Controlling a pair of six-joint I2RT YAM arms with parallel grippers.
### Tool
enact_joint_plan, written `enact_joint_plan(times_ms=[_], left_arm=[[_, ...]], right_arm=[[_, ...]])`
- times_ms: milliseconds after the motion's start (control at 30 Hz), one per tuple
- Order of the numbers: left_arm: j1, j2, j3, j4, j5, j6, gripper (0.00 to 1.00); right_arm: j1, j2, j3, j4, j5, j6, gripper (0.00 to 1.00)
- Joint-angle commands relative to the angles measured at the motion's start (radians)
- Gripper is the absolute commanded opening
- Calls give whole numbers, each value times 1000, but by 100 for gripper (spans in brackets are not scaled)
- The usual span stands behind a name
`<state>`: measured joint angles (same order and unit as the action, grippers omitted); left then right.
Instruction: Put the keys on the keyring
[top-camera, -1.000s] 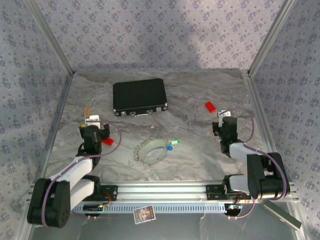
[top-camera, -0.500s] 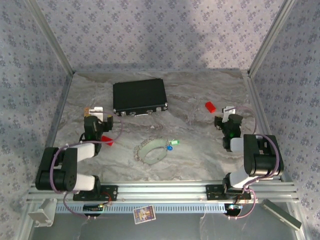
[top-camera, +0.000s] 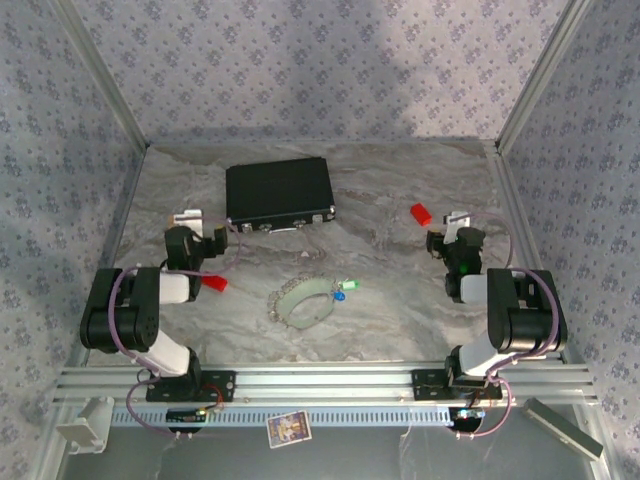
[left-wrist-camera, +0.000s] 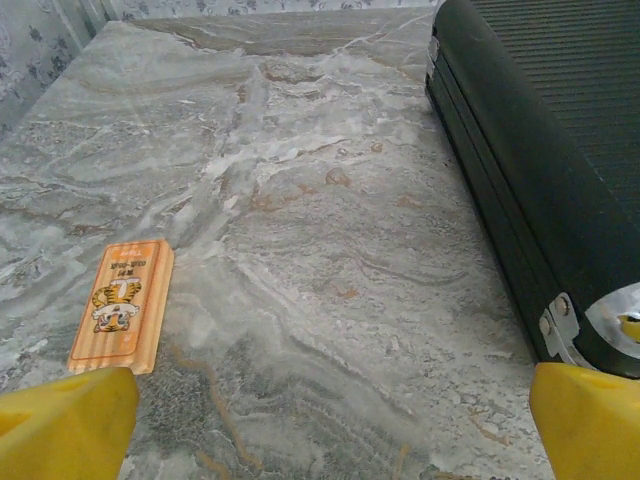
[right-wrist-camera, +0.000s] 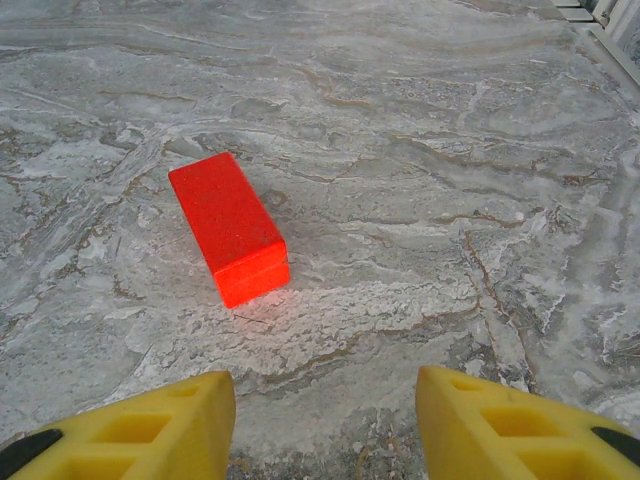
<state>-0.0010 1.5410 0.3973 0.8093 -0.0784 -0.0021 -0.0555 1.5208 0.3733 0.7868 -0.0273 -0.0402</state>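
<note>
The pale flexible keyring (top-camera: 303, 302) lay on the marbled table (top-camera: 400, 320), with small blue- and green-headed plastic keys (top-camera: 344, 291) at its right edge. Well apart from it, the left end effector (left-wrist-camera: 325, 430) was spread wide and the right end effector (right-wrist-camera: 325, 420) parted, both empty.

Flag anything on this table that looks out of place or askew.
Nothing is spilled or broken. Stray to a key job: a red block lying slantwise before the right gripper, and a small wooden tiger tag left of the black case.
</note>
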Motion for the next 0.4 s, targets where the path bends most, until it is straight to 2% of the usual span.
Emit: enact_joint_plan(times_ms=[0, 233, 367], left_arm=[[5, -7, 19, -1, 14, -18, 100], [13, 0, 29, -13, 28, -20, 100], [11, -3, 21, -2, 24, -19, 100]], right_arm=[[2, 3, 24, 9, -8, 13, 53], [5, 4, 24, 8, -2, 13, 57], [5, 2, 24, 9, -3, 13, 63]])
